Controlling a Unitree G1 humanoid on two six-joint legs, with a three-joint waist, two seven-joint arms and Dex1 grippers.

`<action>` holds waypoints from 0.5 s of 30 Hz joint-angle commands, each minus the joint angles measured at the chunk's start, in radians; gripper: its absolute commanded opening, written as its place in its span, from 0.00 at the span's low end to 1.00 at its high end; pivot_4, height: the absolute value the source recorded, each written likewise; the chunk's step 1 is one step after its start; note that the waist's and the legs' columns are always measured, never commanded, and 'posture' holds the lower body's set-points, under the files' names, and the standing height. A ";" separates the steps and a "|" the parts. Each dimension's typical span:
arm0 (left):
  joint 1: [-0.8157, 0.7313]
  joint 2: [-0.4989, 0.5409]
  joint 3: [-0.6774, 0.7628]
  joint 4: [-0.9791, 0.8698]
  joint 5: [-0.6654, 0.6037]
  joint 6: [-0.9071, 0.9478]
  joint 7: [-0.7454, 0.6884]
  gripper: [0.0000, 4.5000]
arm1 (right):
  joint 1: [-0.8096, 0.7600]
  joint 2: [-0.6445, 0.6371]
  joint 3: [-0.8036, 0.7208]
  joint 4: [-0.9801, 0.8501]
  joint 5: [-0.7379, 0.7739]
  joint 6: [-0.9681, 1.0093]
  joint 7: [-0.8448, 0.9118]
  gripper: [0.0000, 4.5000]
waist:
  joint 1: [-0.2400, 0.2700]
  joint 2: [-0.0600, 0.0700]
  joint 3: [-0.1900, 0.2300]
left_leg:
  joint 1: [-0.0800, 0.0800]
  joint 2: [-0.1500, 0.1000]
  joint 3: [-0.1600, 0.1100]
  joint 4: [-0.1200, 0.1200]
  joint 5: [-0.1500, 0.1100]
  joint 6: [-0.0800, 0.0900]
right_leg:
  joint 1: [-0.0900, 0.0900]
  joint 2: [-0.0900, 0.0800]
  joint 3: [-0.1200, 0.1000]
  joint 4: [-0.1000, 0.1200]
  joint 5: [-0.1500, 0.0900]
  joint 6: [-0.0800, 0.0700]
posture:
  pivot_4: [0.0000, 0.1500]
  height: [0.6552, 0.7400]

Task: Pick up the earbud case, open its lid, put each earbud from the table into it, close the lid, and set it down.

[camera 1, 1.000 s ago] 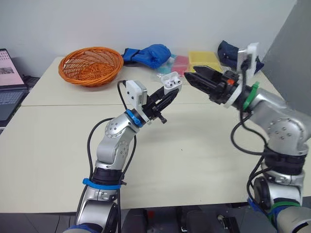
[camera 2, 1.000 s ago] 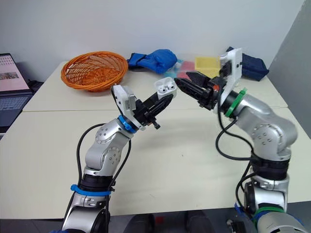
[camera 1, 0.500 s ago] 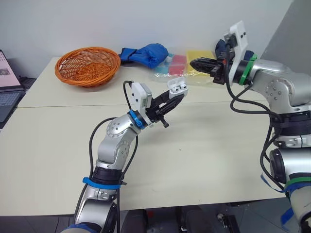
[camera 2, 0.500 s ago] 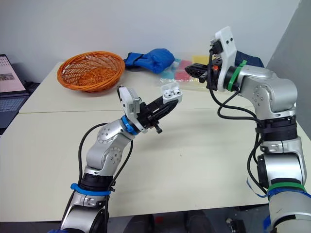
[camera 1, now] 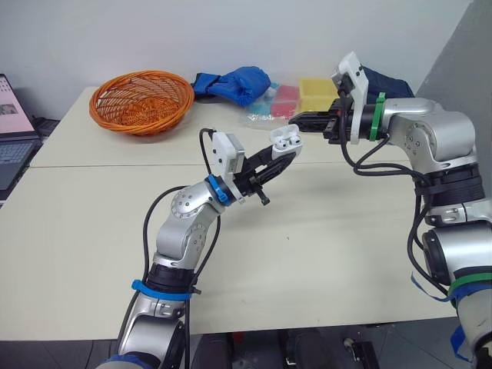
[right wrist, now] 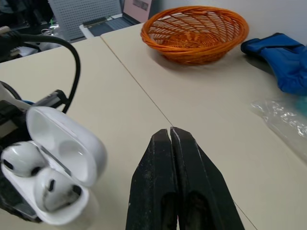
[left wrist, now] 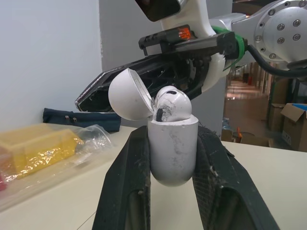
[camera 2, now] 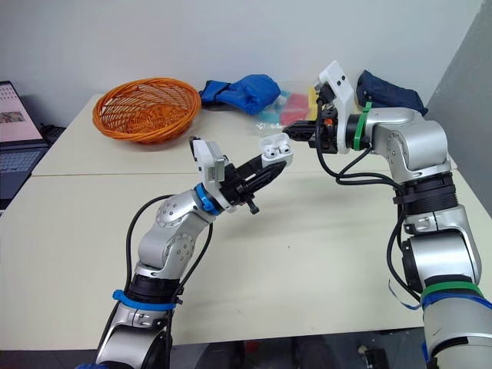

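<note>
My left gripper (camera 1: 282,156) holds the white earbud case (camera 1: 286,140) upright above the middle of the table, its two black fingers (left wrist: 125,184) clamped on the case's body. The lid (left wrist: 128,93) stands open and tips back toward my right gripper. Two white earbuds (right wrist: 21,160) sit in the case's sockets. My right gripper (camera 1: 297,118) is shut with nothing in it, level with the case, and its tip is close behind the open lid. I cannot tell whether it touches the lid.
An orange wicker basket (camera 1: 142,100) stands at the back left. A blue cloth (camera 1: 234,83), a plastic bag with yellow and pink boxes (camera 1: 317,94) and a dark pouch (camera 1: 384,81) lie along the back. A laptop (camera 1: 9,131) is at the far left.
My right gripper shut, pulled back toward the far right, then came back in close behind the case's lid. The left arm shifted slightly right with the case still in it.
</note>
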 commanded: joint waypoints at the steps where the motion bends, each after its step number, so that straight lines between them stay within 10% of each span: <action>1: -0.009 -0.002 0.001 -0.039 -0.004 -0.020 -0.003 0.17 | -0.032 0.001 -0.042 -0.071 0.041 0.047 0.016 0.01 | 0.000 0.000 0.000 | 0.000 0.000 0.000 0.000 0.000 0.000 | 0.000 0.000 0.000 0.000 0.000 0.000 | 1.00 1.00; 15: -0.035 -0.016 0.022 -0.003 0.001 -0.032 0.030 0.17 | 0.019 -0.052 -0.052 -0.237 0.049 0.105 -0.008 0.01 | 0.000 0.000 0.000 | 0.000 0.000 0.000 0.001 0.000 0.000 | 0.000 0.000 0.000 0.001 0.000 0.000 | 1.00 1.00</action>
